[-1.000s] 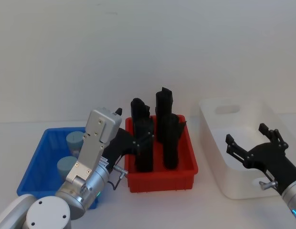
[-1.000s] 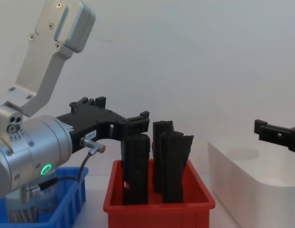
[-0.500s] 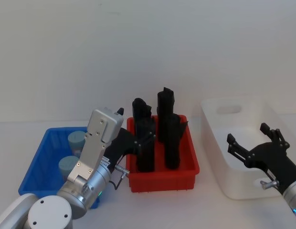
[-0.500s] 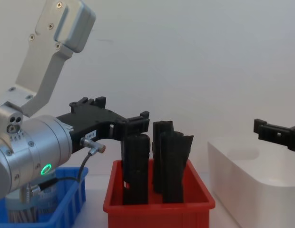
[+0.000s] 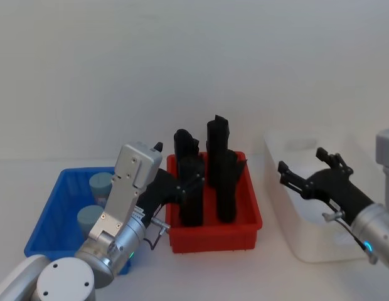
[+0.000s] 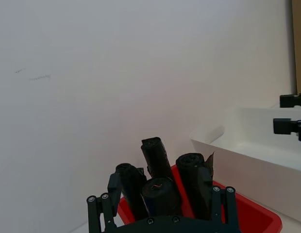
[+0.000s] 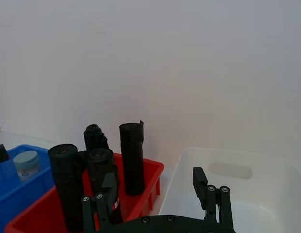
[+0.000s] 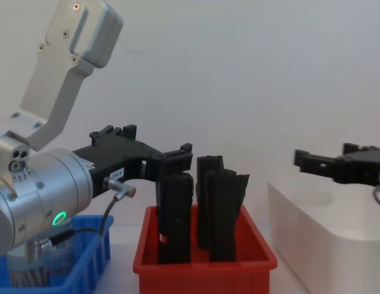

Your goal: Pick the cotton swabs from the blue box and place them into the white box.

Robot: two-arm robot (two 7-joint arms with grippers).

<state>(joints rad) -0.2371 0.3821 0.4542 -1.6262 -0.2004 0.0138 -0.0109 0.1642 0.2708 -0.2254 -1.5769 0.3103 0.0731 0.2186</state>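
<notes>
Two cotton swabs tubs with pale lids (image 5: pixel 100 184) (image 5: pixel 89 218) stand in the blue box (image 5: pixel 53 210) at the left. My left gripper (image 5: pixel 175 169) hangs open and empty over the left part of the red bin, its fingers (image 8: pixel 184 152) level with the black blocks' tops. The white box (image 5: pixel 314 241) sits at the right. Above its left part, my right gripper (image 5: pixel 302 161) is open and holds nothing. The right wrist view looks past its fingers (image 7: pixel 209 187) to the white box (image 7: pixel 267 170) and one swab tub (image 7: pixel 25 162).
A red bin (image 5: pixel 213 232) with several tall black blocks (image 5: pixel 216 182) stands between the blue and white boxes. My left arm's silver body (image 8: pixel 37 190) looms over the blue box (image 8: pixel 86 263) in the chest view. A plain wall closes the back.
My right gripper has swung left and away from me, from the white box's near right to above its left part. The left arm has not moved.
</notes>
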